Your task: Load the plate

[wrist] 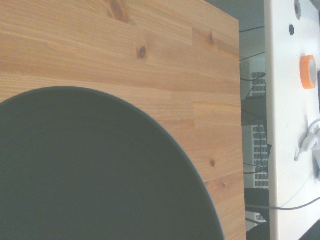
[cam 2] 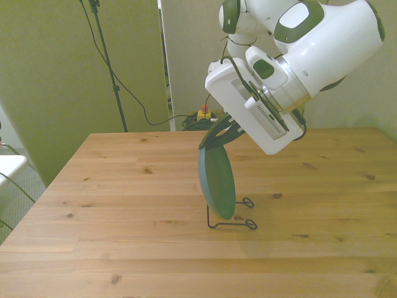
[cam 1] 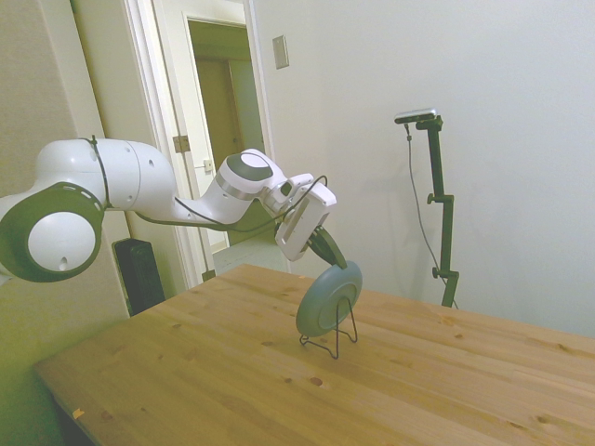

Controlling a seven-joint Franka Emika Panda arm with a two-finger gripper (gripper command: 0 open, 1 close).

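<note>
The teal-green plate (cam 1: pixel 327 299) stands on edge, leaning slightly, with its lower rim in a small black wire stand (cam 1: pixel 336 344) near the middle of the wooden table (cam 1: pixel 214 372). My gripper (cam 1: pixel 337 261) reaches down at a slant from above and is shut on the plate's top rim. In the front view the plate (cam 2: pixel 218 180) shows nearly edge-on in the stand (cam 2: pixel 239 223), with the gripper (cam 2: pixel 217 138) at its upper edge. The wrist view is filled by the plate's dark face (wrist: pixel 90 175) over the table's planks.
Beyond the table's edge the wrist view shows a white side surface (wrist: pixel 285 125) with an orange tape roll (wrist: pixel 308 71) and cables. A doorway (cam 1: pixel 218 139) lies behind the arm. Bare tabletop (cam 2: pixel 124 205) surrounds the stand.
</note>
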